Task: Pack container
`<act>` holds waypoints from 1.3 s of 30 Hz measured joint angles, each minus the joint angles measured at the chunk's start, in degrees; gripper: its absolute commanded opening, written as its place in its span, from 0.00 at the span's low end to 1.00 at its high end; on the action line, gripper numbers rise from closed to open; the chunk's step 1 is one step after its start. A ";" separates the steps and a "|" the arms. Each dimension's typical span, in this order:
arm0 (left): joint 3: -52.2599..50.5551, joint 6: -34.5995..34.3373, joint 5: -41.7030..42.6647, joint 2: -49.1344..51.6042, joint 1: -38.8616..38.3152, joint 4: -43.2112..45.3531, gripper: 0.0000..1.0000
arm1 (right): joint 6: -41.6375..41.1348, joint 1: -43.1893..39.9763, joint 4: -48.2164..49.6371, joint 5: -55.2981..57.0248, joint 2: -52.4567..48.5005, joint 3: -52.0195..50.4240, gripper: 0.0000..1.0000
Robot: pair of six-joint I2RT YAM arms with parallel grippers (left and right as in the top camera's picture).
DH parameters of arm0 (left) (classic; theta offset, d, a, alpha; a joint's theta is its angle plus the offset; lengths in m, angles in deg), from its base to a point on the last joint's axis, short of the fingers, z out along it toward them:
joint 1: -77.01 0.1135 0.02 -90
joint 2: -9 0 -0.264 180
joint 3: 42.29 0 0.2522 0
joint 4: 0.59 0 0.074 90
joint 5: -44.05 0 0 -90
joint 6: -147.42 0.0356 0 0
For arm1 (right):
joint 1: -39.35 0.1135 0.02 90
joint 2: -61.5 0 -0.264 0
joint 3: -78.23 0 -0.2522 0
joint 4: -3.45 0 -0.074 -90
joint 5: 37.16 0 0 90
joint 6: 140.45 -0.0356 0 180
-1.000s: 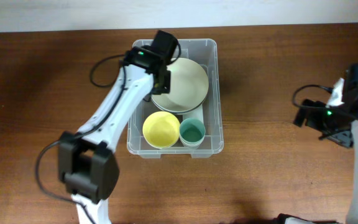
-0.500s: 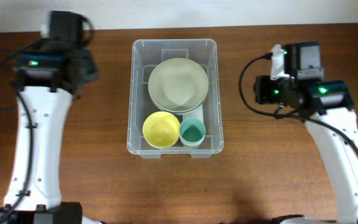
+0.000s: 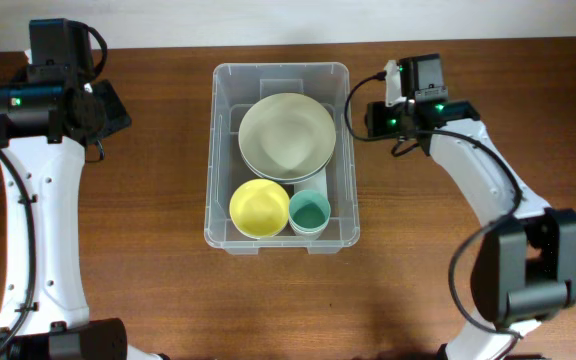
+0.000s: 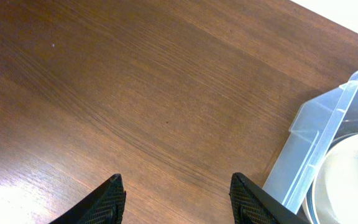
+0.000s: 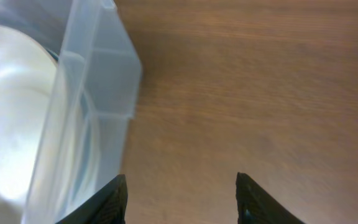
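The clear plastic container (image 3: 280, 68) stands at the table's middle. It holds a pale green plate (image 3: 286, 135), a yellow bowl (image 3: 259, 208) and a teal cup (image 3: 310, 211). My left gripper (image 3: 106, 112) is open and empty, well left of the container. In the left wrist view the gripper (image 4: 176, 186) hangs over bare wood, with the container's corner (image 4: 328, 124) at the right. My right gripper (image 3: 370, 120) is open and empty, just right of the container's far right rim. In the right wrist view the gripper (image 5: 180, 186) is beside the container wall (image 5: 98, 81).
The table (image 3: 448, 260) is brown wood with a pale wall along its far edge. Both arms' black cables loop near the wrists. The plate also shows in the left wrist view (image 4: 353, 180) and in the right wrist view (image 5: 11, 106).
My left arm has left the container and swung out to the far left. My right arm has moved in from the right edge to the container's right rim.
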State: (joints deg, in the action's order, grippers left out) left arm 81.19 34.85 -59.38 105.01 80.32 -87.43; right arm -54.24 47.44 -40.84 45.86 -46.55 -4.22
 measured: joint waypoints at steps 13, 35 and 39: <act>0.00 0.00 0.15 0.00 0.00 -0.04 0.56 | 1.05 -0.11 8.28 -11.26 -3.04 0.00 0.52; 0.00 2.03 0.13 0.00 0.00 6.54 1.00 | 2.67 -5.73 -5.62 0.81 -0.46 6.43 0.99; 0.00 2.03 0.15 0.00 0.00 6.47 1.00 | 3.82 -9.07 -10.12 1.81 2.73 8.98 0.99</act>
State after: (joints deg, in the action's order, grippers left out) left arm 81.19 36.88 -59.23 105.01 80.32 -80.96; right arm -50.42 38.37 -50.96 47.67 -43.82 4.76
